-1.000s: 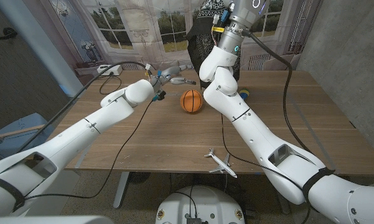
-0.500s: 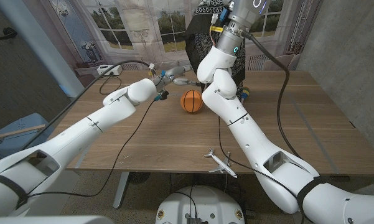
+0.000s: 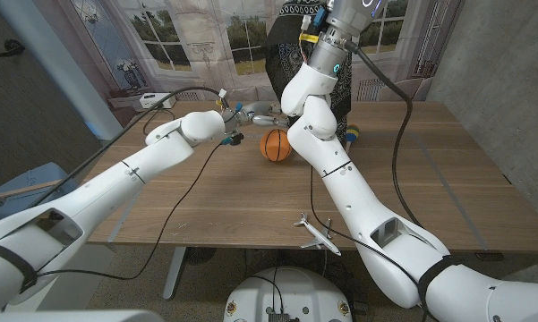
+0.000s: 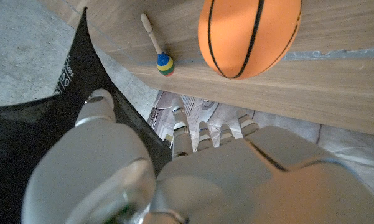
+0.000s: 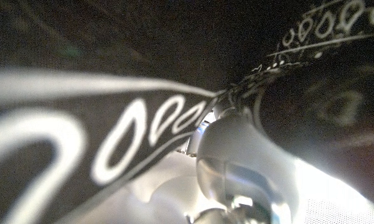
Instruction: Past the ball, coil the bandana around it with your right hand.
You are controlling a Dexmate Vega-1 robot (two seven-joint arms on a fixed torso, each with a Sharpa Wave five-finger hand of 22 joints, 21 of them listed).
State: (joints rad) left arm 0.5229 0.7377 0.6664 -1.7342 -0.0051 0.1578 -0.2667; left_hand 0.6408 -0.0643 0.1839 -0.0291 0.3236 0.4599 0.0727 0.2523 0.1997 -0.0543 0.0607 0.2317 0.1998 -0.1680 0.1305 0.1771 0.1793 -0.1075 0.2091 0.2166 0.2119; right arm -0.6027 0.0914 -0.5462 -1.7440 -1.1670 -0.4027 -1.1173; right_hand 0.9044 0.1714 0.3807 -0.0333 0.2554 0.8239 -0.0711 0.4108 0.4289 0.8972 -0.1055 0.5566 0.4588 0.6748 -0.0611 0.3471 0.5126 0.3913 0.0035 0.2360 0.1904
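- The right hand is up high past the far edge of the table. It is wrapped in the black bandana with white marks. The right wrist view shows cloth right up against the hand, so it looks like it is holding the bandana, but the fingers are hard to see.
- The bandana hangs in the air past the ball. It is not around the ball.
- The ball is orange with black lines. It sits on the table near the far edge, just left of the right arm.
- The left hand is out over the far part of the table, just left of the ball and a bit farther back. Its fingers reach out with gaps between them, and it holds nothing.
- A small stick toy with a striped ball end lies on the table near the ball, on its right.
- A little white toy plane lies near the front edge of the table, well apart from the ball.
- There are no boxes or bowls to see.
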